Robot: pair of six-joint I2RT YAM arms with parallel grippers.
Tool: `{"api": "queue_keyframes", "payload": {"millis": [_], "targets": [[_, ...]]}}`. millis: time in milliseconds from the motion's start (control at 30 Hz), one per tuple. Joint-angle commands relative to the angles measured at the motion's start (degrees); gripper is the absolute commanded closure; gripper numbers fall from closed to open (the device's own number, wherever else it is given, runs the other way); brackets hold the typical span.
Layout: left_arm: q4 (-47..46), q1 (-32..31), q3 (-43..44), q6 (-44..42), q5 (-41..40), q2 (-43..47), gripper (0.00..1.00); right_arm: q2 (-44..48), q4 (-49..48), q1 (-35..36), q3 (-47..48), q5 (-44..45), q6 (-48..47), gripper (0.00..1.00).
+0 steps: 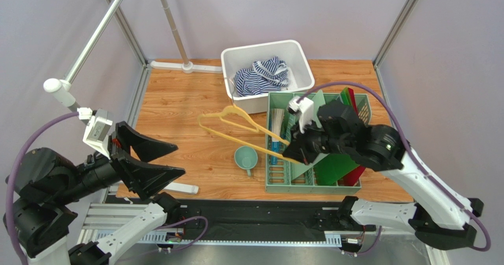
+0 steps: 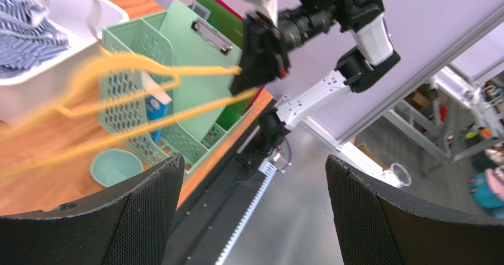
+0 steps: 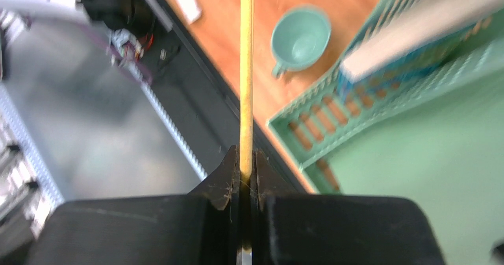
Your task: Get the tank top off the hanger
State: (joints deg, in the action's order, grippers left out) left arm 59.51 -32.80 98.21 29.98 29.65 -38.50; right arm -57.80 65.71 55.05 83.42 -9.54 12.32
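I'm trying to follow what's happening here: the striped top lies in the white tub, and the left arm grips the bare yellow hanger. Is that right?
Not quite. The right gripper, not the left, is shut on the hanger, as the right wrist view shows; the left gripper is open and empty. The tank top does lie in the white tub.

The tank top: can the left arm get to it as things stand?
Probably yes. The tank top lies uncovered in the open white bin, and the left gripper is open and empty, but the hanger held by the right gripper crosses part of the way.
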Motion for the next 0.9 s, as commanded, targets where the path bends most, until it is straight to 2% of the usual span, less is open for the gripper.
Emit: {"api": "queue_keyframes", "payload": {"millis": [0, 100, 267, 400, 500, 867], "targets": [[-4.0, 0.3, -6.7, 8.0, -1.7, 5.4, 0.07, -9.6, -18.5, 0.0, 9.5, 7.1, -0.3, 1.0], [-5.2, 0.3, -10.1, 11.2, -2.8, 9.4, 0.08, -18.4, -22.1, 0.1, 18.7, 6.2, -2.2, 1.0], [-3.9, 0.3, -13.1, 14.3, -3.8, 13.5, 0.09, -30.5, -22.0, 1.2, 34.2, 5.1, -5.0, 1.0], [-2.3, 0.3, -14.1, 16.0, -5.2, 15.7, 0.09, -42.3, -19.8, 2.4, 51.0, 5.9, -5.4, 1.0], [-1.0, 0.3, -14.1, 16.4, -6.2, 17.0, 0.09, -46.5, -19.7, 3.4, 58.1, 5.6, -5.6, 1.0], [3.4, 0.3, -12.6, 15.3, -6.0, 15.4, 0.09, -54.7, -24.8, 6.6, 62.4, 7.3, -7.0, 1.0]]}}
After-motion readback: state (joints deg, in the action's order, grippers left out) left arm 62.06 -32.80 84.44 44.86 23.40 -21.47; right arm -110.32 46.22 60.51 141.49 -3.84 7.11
